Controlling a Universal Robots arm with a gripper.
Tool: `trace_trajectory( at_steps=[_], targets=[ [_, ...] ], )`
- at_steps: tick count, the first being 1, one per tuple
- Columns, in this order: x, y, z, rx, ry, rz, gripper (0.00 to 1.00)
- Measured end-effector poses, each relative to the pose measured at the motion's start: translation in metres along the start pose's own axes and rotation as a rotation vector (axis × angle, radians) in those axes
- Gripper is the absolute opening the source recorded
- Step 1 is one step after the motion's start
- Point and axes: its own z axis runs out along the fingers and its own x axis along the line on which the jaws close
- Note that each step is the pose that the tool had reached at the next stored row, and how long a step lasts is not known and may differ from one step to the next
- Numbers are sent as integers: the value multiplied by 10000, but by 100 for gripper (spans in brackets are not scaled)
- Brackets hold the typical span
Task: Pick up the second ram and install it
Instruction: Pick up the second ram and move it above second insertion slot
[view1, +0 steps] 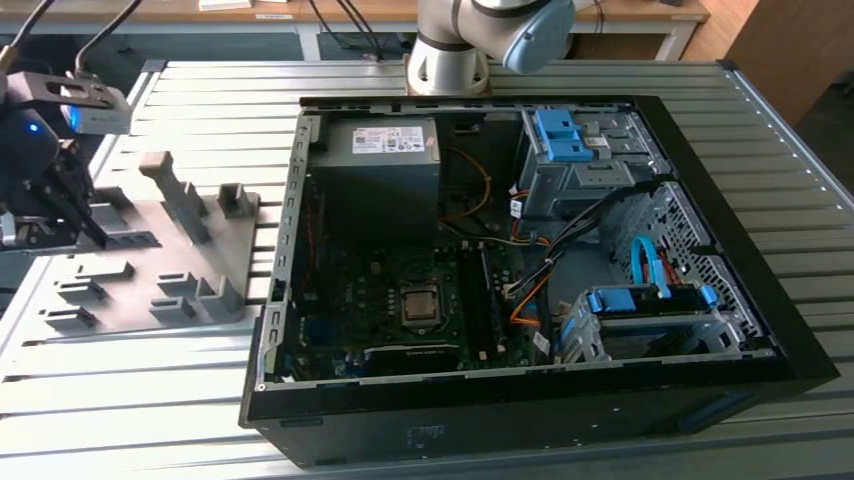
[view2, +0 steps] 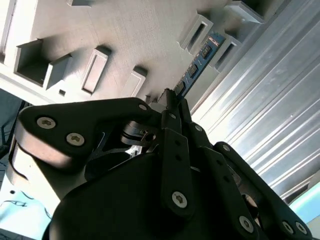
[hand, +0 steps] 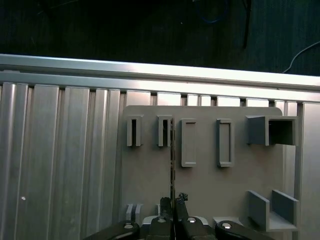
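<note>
My pincer, mid-frame in the second wrist view, is closed on the second ram near its middle.

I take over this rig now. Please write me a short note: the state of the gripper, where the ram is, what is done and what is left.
Gripper: shut on the second ram, holding the stick near its middle.
Place: over the grey holder plate, to the exterior view's left of the open computer case. I cannot tell whether the stick is clear of the plate.
Done: the ram is grasped.
Left: it is not yet in the motherboard.
</note>
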Motion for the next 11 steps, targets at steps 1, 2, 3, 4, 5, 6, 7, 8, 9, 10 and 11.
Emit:
trace_trajectory(
  at_steps=[1,2,3,4,5,6,7,8,9,10,11],
  targets=[
    [-1,1,-18,0,-2,0,14],
    [-1,1,-35,-1,-3,0,14],
    [-2,1,-52,-1,-5,0,14],
    [-3,2,-68,0,-7,0,14],
    [-4,2,-83,0,-11,0,14],
    [-4,2,-99,0,-16,-1,14],
    [-5,2,-114,1,-20,0,14],
    [-6,3,-127,1,-22,0,14],
    [-6,3,-140,1,-25,0,14],
    [-7,3,-153,1,-26,0,14],
    [-7,3,-167,1,-28,-1,14]
  ],
)
